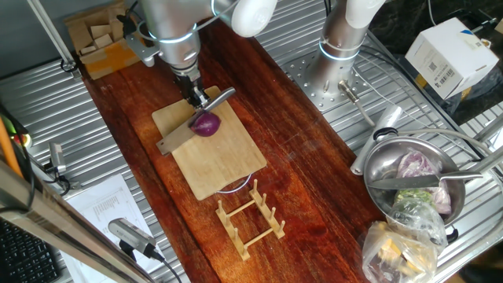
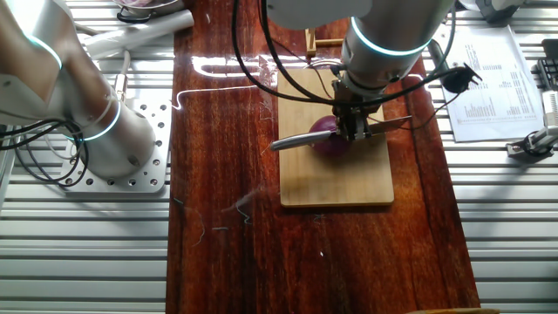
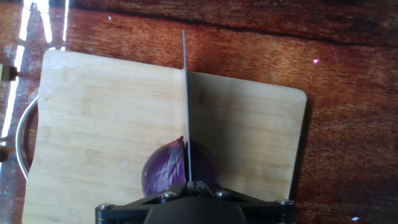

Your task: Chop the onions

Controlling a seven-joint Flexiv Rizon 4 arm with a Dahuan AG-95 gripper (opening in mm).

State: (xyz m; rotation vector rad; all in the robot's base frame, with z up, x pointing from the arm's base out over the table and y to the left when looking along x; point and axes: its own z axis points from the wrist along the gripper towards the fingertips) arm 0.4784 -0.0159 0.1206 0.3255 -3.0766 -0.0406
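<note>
**Knife on the onion, at the middle of the board**

Here, in the hand view, the knife [image 3: 186, 112] is seen edge-on, running straight away from the camera, with its blade pressed into the top of the red onion [image 3: 165, 171]. The fingers [image 1: 193, 99] are clenched on the knife, its handle sticking out on one side of them and the blade on the other. The onion is seen resting on the bamboo board [image 1: 212, 161], near the middle of it, directly beneath the fingers. The board is laid on the dark wooden desk [image 1: 299, 165]. Just beside the board's near end, in one fixed view, a small wooden rack [image 1: 250, 216] is stood upright on the desk. Farther to the right, on the ribbed metal surface, a steel bowl [image 1: 385, 169] is placed, with pale purple and green vegetables held in it. At the far corner, a tray of wooden blocks [image 1: 98, 38] is seen.
</note>
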